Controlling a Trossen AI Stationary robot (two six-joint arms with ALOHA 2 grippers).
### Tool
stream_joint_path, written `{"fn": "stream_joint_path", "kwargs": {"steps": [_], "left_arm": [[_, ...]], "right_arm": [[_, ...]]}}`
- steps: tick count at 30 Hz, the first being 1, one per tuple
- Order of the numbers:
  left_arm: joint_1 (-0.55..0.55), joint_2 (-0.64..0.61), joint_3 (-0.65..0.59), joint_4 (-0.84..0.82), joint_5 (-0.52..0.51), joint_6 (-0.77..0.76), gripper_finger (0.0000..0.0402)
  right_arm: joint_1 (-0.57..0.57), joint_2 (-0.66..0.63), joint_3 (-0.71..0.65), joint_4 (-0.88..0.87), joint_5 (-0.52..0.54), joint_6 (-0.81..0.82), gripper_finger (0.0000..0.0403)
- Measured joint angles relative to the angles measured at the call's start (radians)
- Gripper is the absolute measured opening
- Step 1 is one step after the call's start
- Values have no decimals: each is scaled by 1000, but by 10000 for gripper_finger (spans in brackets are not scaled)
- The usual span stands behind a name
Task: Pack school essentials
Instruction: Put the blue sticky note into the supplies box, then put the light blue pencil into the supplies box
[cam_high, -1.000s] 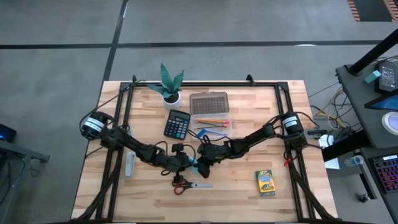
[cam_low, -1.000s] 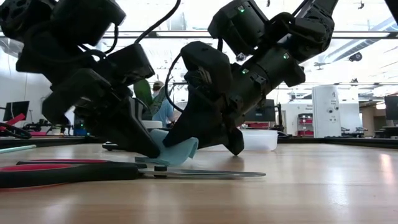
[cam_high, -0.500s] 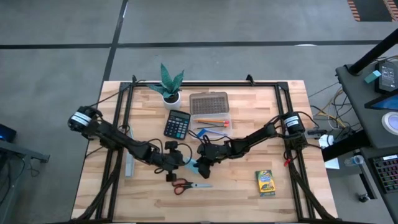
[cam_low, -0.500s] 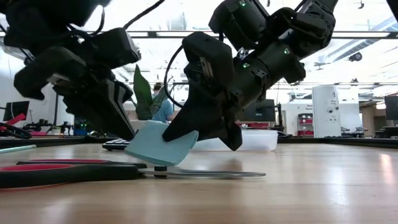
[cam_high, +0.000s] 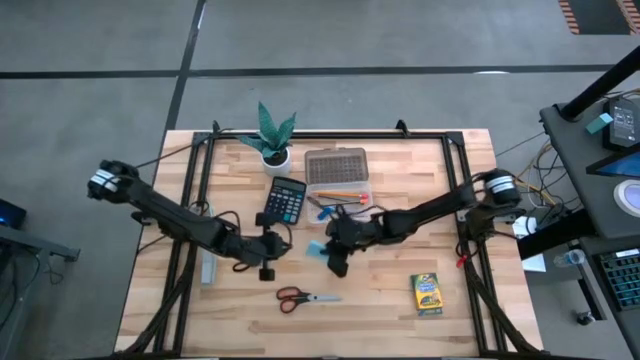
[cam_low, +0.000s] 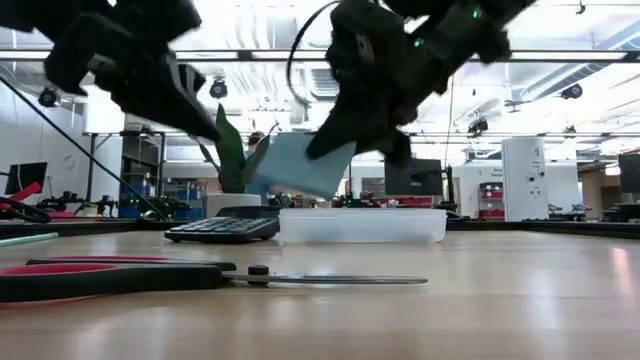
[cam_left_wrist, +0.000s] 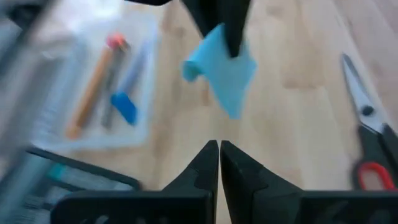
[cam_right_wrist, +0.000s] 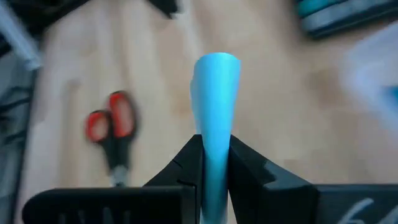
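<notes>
Right hand (cam_right_wrist: 215, 163) grasping the pad (cam_right_wrist: 216, 99) by one edge, lifted off the surface — it bends, may slip. Left hand (cam_left_wrist: 219, 163) clenched, empty, at 9 o'clock of it.

In the low view both arms are blurred, so the left gripper (cam_low: 185, 95) and right gripper (cam_low: 345, 140) show no clear finger outline; the light-blue note pad (cam_low: 300, 165) hides part of the right one. The red-handled scissors (cam_low: 130, 278) are cut off by that picture's left edge. In the left wrist view the clear box (cam_left_wrist: 93, 87) and its contents are smeared, and the scissors run off the right edge. The calculator (cam_right_wrist: 339, 15) in the right wrist view is blurred and cropped.
</notes>
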Motion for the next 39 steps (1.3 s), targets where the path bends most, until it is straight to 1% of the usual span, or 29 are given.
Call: {"fn": "stream_joint_path", "kwargs": {"steps": [4,5,7,10,13,16,18,20,22,27,32,36,39], "left_arm": [[0,-62,-2,0,-96,85,1],[1,-75,-3,-2,-126,100,1],[2,-100,-2,5,-191,133,1],[2,-121,-3,42,-312,196,1],[3,-133,-1,66,-381,248,1],[3,-135,-2,97,-396,271,1],[2,-135,-3,97,-396,273,1],[2,-135,-3,97,-396,274,1],[3,-135,-3,98,-396,274,1],[3,-135,-3,98,-396,273,1],[2,-132,-3,100,-396,272,1],[2,-132,-3,100,-397,267,1],[2,-132,-3,100,-396,267,1]], "right_arm": [[-43,-108,0,-168,174,-49,44],[-57,-130,0,-190,218,-53,44],[-92,-162,0,-225,274,-68,44],[-154,-169,0,-216,279,-78,44],[-204,-133,0,-200,279,-79,44],[-236,-81,0,-200,263,-77,48],[-252,-50,0,-181,232,-77,53],[-262,-25,5,-161,190,-73,64],[-266,-5,19,-158,174,-58,80],[-266,27,62,-157,174,-40,134],[-277,32,109,-217,176,-42,185],[-284,28,135,-260,182,-60,204],[-283,27,149,-263,181,-89,204]]}}
